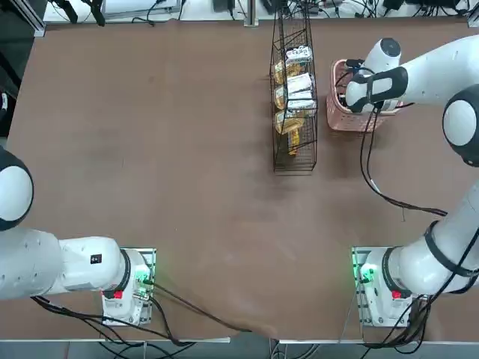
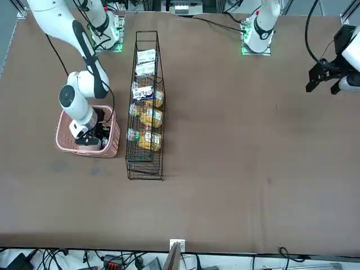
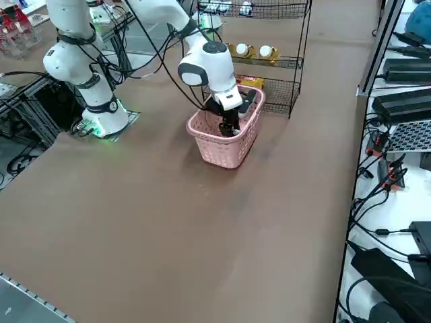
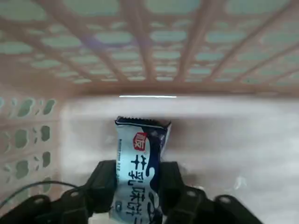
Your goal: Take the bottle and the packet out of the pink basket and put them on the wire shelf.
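Pink basket [image 1: 335, 112]: on the table [image 1: 150, 149], just beside the wire shelf [image 1: 293, 161], on the robot's right of it.
Wire shelf: lying along the table, running away from the robot.
Right gripper [image 4: 139, 186]: down inside the pink basket, its 2 fingers either side of the packet [image 4: 140, 172].
Packet: inside the pink basket, lying flat, between the fingers.
Shelf contents: bottles [image 2: 147, 118] and packets in a row along the tiers.

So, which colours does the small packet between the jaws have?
White with dark blue print and a small red mark; the right wrist view shows the small flat packet best.
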Robot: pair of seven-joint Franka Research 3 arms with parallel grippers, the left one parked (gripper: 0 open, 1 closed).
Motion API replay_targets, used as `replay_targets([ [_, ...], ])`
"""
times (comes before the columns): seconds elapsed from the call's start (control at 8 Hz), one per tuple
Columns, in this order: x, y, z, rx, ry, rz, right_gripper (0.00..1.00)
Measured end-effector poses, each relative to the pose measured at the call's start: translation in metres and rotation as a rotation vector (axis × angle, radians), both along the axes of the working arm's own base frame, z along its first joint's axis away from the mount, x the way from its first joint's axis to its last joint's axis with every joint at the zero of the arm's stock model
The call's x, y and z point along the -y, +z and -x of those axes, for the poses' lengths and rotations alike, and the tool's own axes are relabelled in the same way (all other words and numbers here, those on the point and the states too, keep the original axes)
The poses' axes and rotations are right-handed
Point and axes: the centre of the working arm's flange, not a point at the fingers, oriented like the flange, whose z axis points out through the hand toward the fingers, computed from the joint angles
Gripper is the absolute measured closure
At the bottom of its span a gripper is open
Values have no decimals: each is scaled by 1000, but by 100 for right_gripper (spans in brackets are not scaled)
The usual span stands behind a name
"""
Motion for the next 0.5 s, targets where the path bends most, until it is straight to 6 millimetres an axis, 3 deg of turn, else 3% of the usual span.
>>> replay_targets([
  [0.25, -1, 9, -3, 7, 4, -2, 55],
  [0.5, 1, 41, -6, -22, 3, -8, 55],
])
